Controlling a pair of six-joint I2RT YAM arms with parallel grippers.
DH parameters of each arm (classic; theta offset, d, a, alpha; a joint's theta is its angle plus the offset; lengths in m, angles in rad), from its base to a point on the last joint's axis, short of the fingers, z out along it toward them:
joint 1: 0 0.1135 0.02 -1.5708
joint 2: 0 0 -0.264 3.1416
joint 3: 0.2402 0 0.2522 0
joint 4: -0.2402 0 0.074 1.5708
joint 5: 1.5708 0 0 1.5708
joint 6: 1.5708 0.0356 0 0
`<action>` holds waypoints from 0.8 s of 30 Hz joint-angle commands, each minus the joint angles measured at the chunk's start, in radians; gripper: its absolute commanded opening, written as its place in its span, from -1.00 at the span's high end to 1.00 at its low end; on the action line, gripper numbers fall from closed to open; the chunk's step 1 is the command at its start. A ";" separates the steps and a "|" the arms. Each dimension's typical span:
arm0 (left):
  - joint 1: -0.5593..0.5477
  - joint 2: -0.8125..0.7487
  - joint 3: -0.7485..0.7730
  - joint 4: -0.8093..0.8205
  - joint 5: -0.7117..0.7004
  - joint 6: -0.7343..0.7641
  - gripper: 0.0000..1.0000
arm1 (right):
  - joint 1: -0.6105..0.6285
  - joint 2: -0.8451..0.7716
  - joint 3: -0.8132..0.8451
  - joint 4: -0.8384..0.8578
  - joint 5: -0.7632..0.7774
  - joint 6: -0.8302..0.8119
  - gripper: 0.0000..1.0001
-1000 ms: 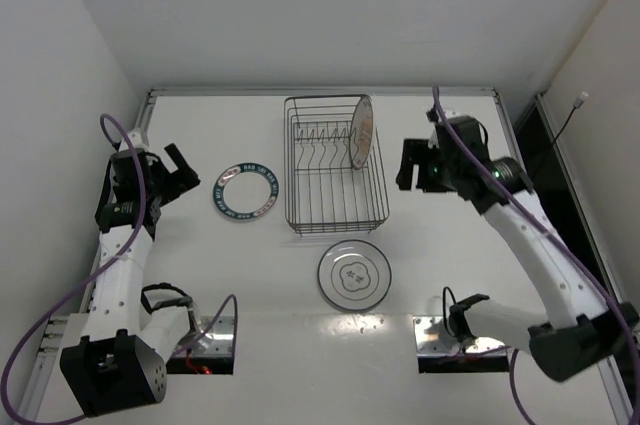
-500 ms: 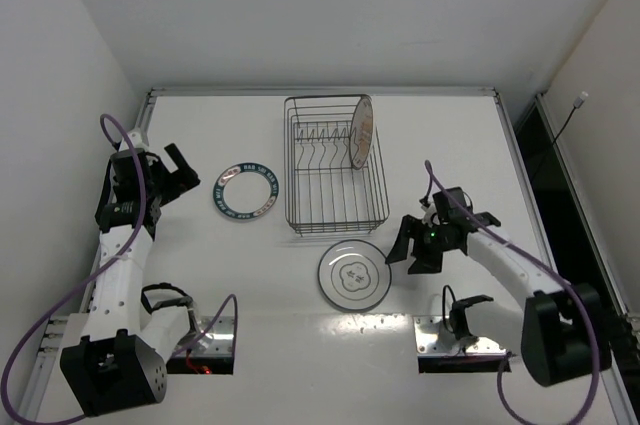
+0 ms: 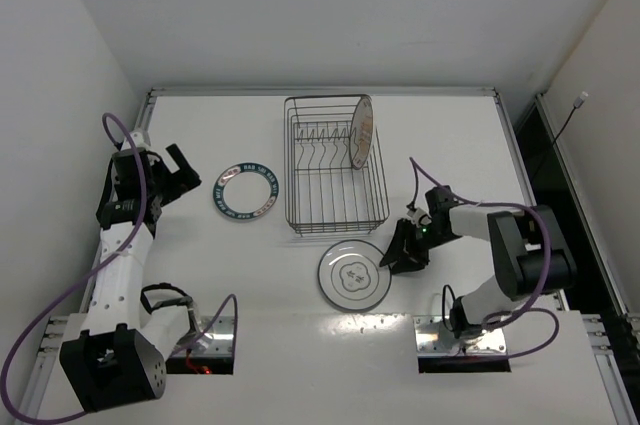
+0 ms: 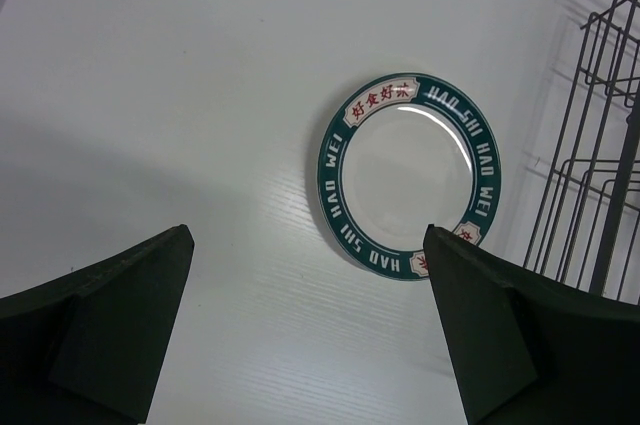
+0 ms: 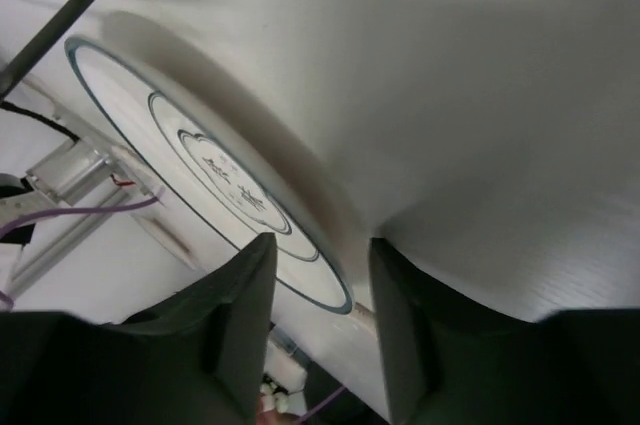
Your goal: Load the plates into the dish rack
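Your left arm (image 3: 115,265) is standing tall along the left edge of the table (image 3: 450,135), elbow raised. Its wrist is tipping the left gripper (image 3: 180,167) in toward the table's middle, hovering clear of the surface with both fingers (image 4: 110,325) spread wide. Your right arm (image 3: 525,245) is folded with its elbow high near the right side, forearm sloping down and left toward the plate in the middle. The right gripper (image 3: 393,257) is pointing left and down, fingers (image 5: 235,315) only partly apart.
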 commanded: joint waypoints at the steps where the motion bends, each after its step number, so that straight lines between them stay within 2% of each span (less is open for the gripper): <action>1: -0.008 0.000 0.005 0.022 0.011 0.010 -1.00 | 0.001 0.066 0.014 0.081 -0.011 -0.079 0.27; 3: -0.008 0.000 0.005 0.022 0.011 0.010 -1.00 | 0.001 0.089 0.028 0.058 -0.023 -0.119 0.58; 6: -0.008 -0.011 0.005 0.022 0.002 0.010 -1.00 | 0.011 0.098 0.049 0.032 -0.023 -0.149 0.85; 9: -0.008 -0.020 0.005 0.022 -0.008 0.010 -1.00 | 0.021 0.089 0.071 -0.008 -0.014 -0.172 0.98; 12: -0.008 -0.020 0.005 0.022 -0.008 0.010 -1.00 | 0.044 0.012 0.080 -0.063 0.020 -0.182 1.00; 19: -0.008 -0.020 0.005 0.022 -0.026 0.010 -1.00 | 0.090 -0.311 0.114 -0.256 0.135 -0.160 1.00; 24: -0.008 -0.020 0.005 0.022 -0.026 0.010 -1.00 | 0.163 -0.479 0.247 -0.410 0.210 -0.093 1.00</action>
